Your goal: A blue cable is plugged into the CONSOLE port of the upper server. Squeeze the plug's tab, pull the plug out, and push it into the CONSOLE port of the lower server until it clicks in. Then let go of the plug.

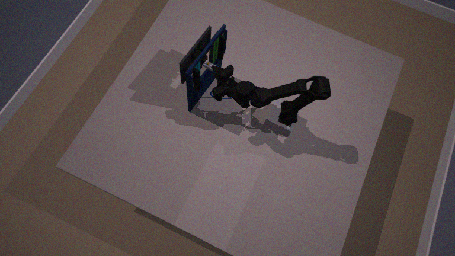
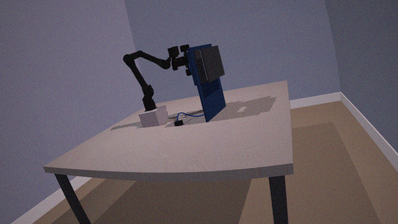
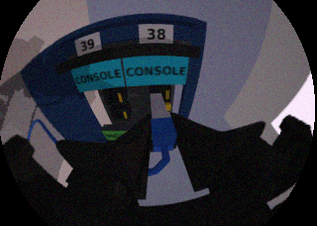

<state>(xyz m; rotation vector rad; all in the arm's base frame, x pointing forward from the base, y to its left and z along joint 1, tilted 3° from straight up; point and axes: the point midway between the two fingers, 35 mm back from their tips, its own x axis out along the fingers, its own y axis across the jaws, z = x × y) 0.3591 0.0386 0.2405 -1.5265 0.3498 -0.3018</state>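
The plug (image 3: pixel 162 132) has a pale grey head and a blue boot. My gripper (image 3: pixel 160 117) is shut on it, one black finger on each side. The full head shows in front of the CONSOLE label (image 3: pixel 156 70) side marked 38. Whether its tip touches a port is hidden. Beside it is a second CONSOLE label (image 3: pixel 98 77) marked 39, with dark openings and yellow marks below. The blue cable (image 3: pixel 46 128) (image 1: pixel 226 98) (image 2: pixel 192 115) curves from the boot and shows again low down. The servers (image 2: pixel 214 63) sit in the blue rack (image 1: pixel 188 95) (image 2: pixel 215 101).
The rack stands upright on the table (image 1: pixel 150 179) (image 2: pixel 164 151). The arm (image 1: pixel 285 92) (image 2: pixel 136 74) reaches to it from a pale base block (image 2: pixel 152 116). A small black block (image 2: pixel 178 123) lies at the cable's end. The rack's blue edge is close around the gripper.
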